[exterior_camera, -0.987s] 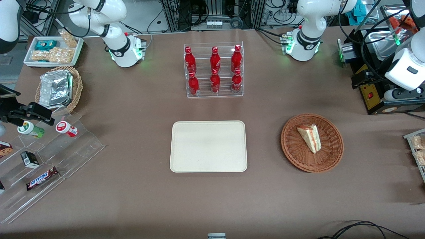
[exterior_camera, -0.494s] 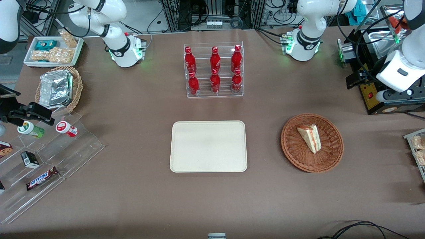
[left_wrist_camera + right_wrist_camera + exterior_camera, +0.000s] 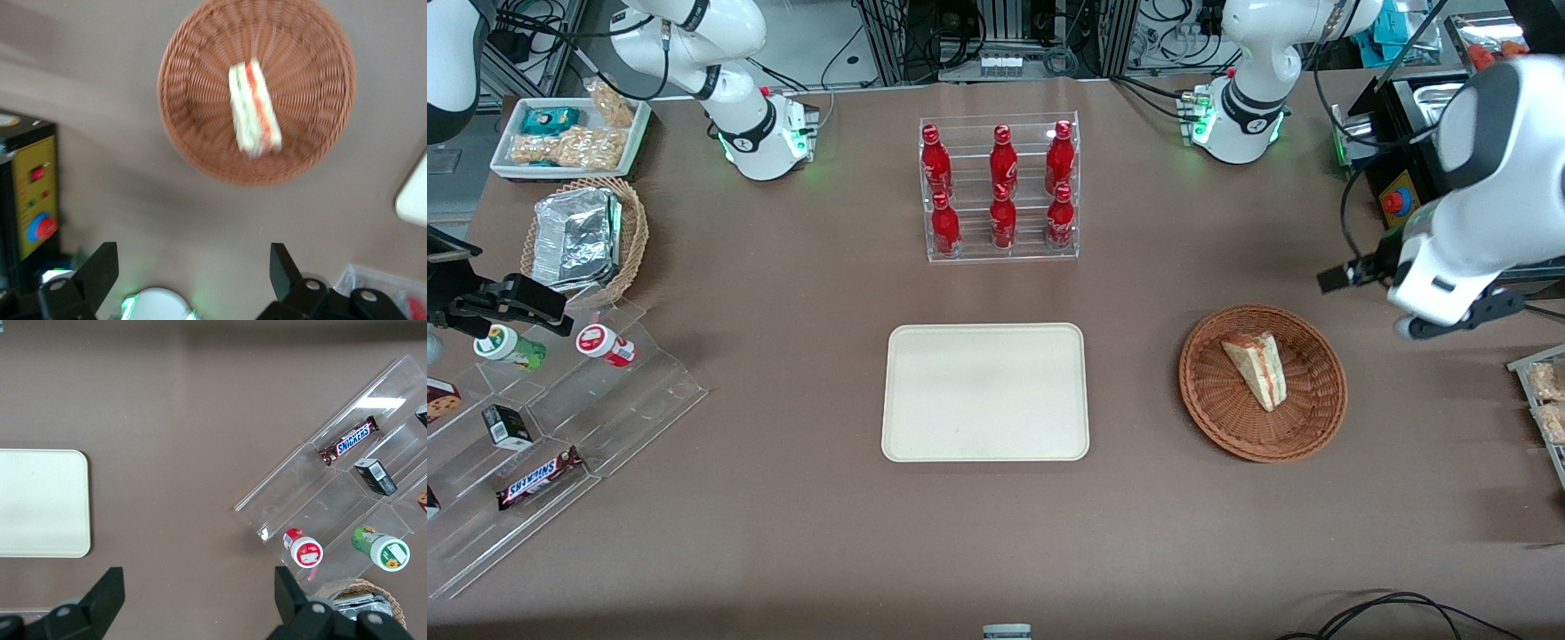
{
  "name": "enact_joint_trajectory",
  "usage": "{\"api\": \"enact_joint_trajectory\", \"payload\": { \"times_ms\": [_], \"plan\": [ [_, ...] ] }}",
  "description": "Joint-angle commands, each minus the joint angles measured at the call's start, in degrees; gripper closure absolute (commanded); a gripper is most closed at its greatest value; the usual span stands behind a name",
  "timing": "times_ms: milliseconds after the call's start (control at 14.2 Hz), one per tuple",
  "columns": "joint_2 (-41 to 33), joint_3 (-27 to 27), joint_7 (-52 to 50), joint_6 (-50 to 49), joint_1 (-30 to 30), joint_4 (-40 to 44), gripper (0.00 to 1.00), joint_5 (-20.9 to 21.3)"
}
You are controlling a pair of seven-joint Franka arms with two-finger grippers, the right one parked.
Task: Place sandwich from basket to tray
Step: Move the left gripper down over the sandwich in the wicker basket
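Sandwich [image 3: 1257,367]: pale bread with red, orange and green filling layers. Basket [image 3: 1316,404]: reddish-brown woven wicker. Tray [image 3: 985,392]: plain cream. Table surface [image 3: 783,516]: uniform brown. Gripper [image 3: 193,267]: black fingers, spread wide apart, on a white arm. Bottles [image 3: 1002,187] in the clear acrylic rack: red with white lettering. Control box [image 3: 30,193]: yellow face, red button on a blue ring. Second basket [image 3: 633,233], at 9 o'clock from the rack: tan wicker holding silver foil containers.

Sandwich [image 3: 1257,367] in basket [image 3: 1214,411], tray [image 3: 985,392] bare, pincer [image 3: 1343,276] near basket toward working arm's end.
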Motion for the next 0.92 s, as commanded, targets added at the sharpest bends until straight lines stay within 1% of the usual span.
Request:
{"api": "enact_joint_trajectory", "payload": {
  "times_ms": [0,141,282,423,846],
  "plan": [
    [-0.76,0.16,-6.94,11.18,-0.02,-7.92,0.0,0.17],
    [0.9,0.16,-9.06,22.34,0.07,-13.46,0.0,-0.27],
    [4.85,0.16,-12.48,29.57,-0.28,-14.89,0.0,-0.09],
    [7.67,0.16,-13.99,31.0,-0.37,-14.54,0.0,0.52],
    [12.6,0.07,-14.17,33.46,-1.51,-14.98,0.0,0.7]
  ]
}}
